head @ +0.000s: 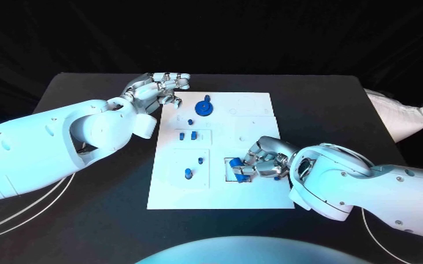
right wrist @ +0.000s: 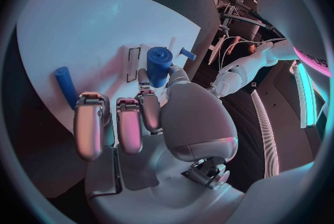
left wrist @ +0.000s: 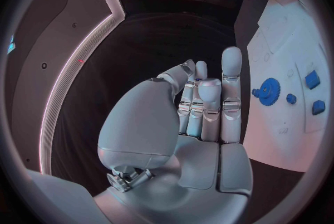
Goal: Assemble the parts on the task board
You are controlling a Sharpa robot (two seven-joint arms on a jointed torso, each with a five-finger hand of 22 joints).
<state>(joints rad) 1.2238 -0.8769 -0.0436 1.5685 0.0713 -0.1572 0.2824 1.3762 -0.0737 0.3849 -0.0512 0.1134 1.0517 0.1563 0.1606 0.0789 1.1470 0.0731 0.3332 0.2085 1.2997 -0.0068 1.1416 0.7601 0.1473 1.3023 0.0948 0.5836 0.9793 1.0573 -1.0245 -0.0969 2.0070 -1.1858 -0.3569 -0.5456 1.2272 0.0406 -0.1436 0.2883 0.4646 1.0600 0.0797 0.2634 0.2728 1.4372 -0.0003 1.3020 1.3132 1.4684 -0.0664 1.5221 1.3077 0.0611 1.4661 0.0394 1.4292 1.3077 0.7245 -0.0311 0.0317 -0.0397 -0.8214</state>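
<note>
The task board (head: 255,197), a white plate, lay in the middle of the black surface (head: 335,105). No writing on it could be read.

The left hand (head: 157,93) hung over the board's far-left corner, fingers partly curled and close together, holding nothing. Its wrist view showed the palm (left wrist: 202,123) empty, with the fingers upright.

The right hand (head: 263,161) rested at the board's near right part, fingers curled around a blue cylinder (head: 236,170). The right wrist view made this plainer: the blue cylinder (right wrist: 158,65) stood gripped between thumb and fingers, just beside a slot in the board. That view also showed a blue rod (right wrist: 66,86) lying flat on the plate beside the fingers, and a small blue peg (right wrist: 186,54) beyond the cylinder.

In the head view, a blue gear (head: 205,106) sat at the board's far part, two small blue blocks (head: 187,135) lay near the board's middle left, and another blue piece (head: 189,173) lay nearer. The left wrist view showed the gear (left wrist: 268,90) and blocks (left wrist: 312,79) too.
</note>
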